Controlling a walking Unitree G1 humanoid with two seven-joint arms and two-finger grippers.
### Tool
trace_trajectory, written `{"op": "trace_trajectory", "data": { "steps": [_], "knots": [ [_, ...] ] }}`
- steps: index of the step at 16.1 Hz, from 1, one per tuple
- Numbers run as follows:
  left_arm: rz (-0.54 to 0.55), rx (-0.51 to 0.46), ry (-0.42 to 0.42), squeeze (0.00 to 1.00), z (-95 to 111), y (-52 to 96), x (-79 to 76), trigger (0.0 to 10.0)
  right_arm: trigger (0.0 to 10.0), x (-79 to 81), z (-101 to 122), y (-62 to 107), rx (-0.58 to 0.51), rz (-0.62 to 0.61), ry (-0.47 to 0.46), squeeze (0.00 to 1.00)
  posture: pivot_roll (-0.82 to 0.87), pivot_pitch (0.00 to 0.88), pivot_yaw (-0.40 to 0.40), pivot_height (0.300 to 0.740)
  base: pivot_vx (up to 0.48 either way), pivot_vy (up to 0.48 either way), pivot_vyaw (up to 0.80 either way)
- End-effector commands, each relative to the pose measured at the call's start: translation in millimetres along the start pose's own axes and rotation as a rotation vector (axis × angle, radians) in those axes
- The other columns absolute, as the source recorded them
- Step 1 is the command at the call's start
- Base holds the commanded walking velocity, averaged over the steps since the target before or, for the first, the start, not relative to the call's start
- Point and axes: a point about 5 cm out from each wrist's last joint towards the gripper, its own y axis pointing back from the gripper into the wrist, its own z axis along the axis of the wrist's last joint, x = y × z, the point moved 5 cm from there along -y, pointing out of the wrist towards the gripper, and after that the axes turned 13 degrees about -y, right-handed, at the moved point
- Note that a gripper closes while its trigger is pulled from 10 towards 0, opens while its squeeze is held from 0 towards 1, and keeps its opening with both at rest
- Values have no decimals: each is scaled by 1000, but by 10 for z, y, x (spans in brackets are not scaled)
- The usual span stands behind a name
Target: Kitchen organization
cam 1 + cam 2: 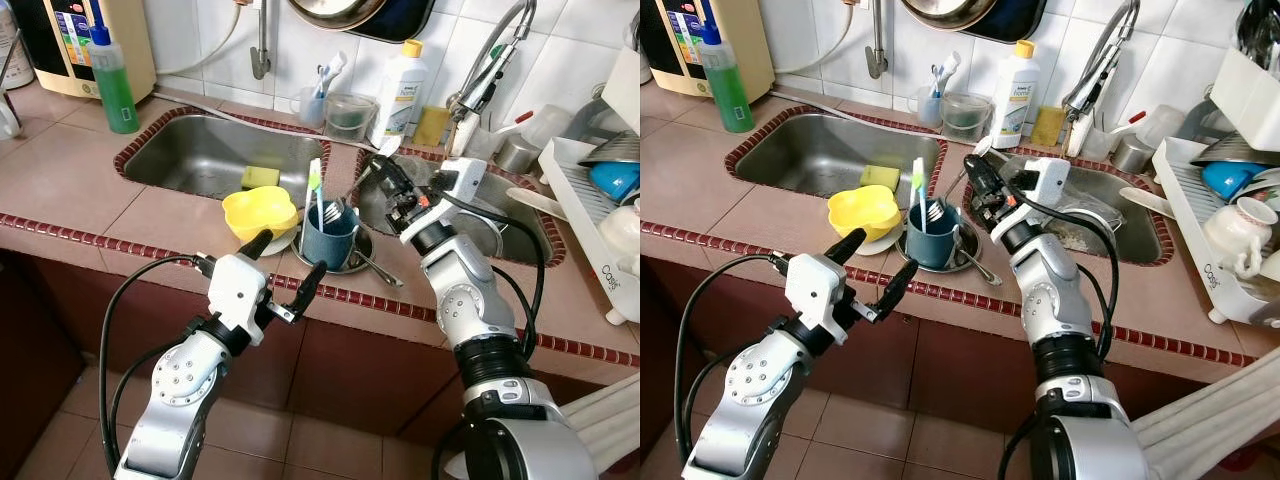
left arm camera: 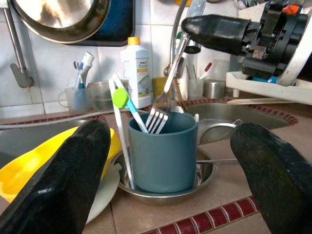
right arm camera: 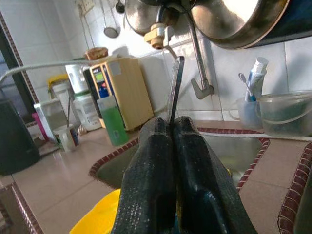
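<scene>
Above blue cup, right pincer pinching fork; left pincer spread nearby.

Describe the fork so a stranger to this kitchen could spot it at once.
Find the tiled strip of counter between the two sinks, where a blue-grey cup stands in a steel dish. The fork leans tines-down in that cup, its handle pinched by the right gripper. Its neighbour there is a green-and-white toothbrush; the fork is bare metal.

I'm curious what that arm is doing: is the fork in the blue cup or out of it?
In: the metal fork has its tines inside the dark blue cup, with its handle pinched by the right hand.
</scene>
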Motion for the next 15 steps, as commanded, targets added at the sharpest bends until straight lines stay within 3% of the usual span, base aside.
{"op": "trace_trajectory", "data": {
  "steps": [1, 6, 15],
  "knots": [
    [-10, -11, -8, 0, 40, -33, -14, 10000, 10000, -43, 42, 28, 11, -18, 45, 0, 20, 0, -124, 740, 0, 0, 0],
    [-14, -12, -11, 0, 44, -36, -9, 10000, 10000, -182, -103, 51, 137, -97, 207, 0, 19, 0, -118, 740, 0, 0, 0],
    [-19, -9, -9, 0, 46, -15, -30, 10000, 10000, 168, 178, -109, 88, 47, 267, 0, 20, 0, -116, 740, 0, 0, 0]
  ]
}}
